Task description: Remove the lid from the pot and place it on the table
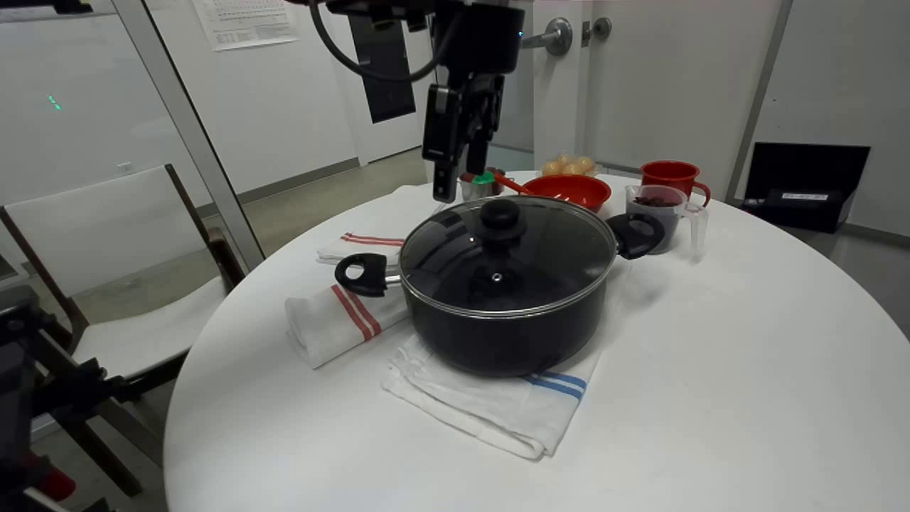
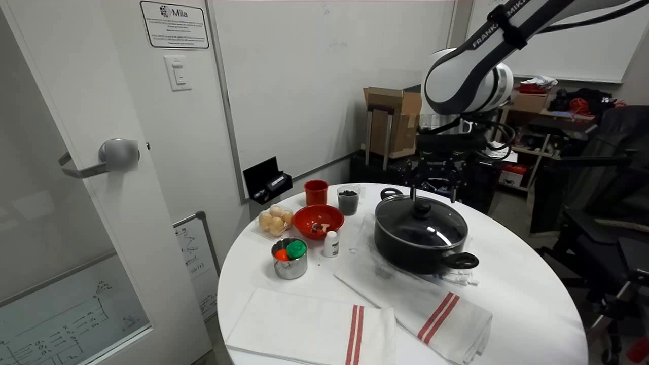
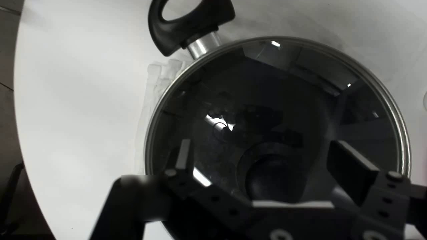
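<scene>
The clear glass lid (image 1: 441, 249) with metal rim and black knob (image 1: 500, 213) sits on the black pot (image 1: 505, 345). The lid (image 2: 400, 220) and pot (image 2: 398, 253) show in both exterior views. The pot stands on folded towels on the round white table (image 1: 746, 384). My gripper (image 2: 433, 194) is above the lid, fingers down, open and empty. In the wrist view its fingers (image 3: 263, 153) are spread wide on either side of the knob (image 3: 275, 180), apart from it. The lid (image 3: 277, 90) fills most of that view. The pot's interior is dark under the glass.
A red bowl (image 2: 318, 215), a red cup (image 2: 316, 192), a measuring cup (image 2: 348, 200), a metal cup (image 2: 290, 271), a white bottle (image 2: 331, 244) and a carton of eggs (image 2: 276, 221) stand beside the pot. A red-striped towel (image 2: 314, 324) lies on the table.
</scene>
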Available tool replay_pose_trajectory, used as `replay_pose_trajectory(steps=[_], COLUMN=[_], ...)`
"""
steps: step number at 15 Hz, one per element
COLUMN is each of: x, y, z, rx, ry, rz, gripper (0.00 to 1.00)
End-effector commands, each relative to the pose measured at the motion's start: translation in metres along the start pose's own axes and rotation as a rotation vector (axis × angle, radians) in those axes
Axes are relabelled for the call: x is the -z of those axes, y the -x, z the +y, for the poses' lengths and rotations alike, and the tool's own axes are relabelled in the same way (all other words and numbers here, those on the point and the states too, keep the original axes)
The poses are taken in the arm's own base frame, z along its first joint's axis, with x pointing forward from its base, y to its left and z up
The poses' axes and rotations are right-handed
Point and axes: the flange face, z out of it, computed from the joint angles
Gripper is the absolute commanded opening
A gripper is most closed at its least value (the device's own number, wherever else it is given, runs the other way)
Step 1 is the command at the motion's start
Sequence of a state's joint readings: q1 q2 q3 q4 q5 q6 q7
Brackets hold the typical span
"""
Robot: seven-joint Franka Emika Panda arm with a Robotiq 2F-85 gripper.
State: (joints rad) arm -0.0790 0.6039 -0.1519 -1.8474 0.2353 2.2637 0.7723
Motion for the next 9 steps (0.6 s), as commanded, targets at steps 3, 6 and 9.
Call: replay_pose_trajectory(steps=[3, 6, 9], x=[-0.018, -0.025, -0.028], y=[-0.028, -0.035, -0.039], z=[-0.02, -0.022, -0.024], rx=[-0.105, -0.138, -0.157], ry=[-0.038, -0.042, -0.045], rz=[0.043, 0.056, 0.056], gripper=[1.0, 1.0, 1.0])
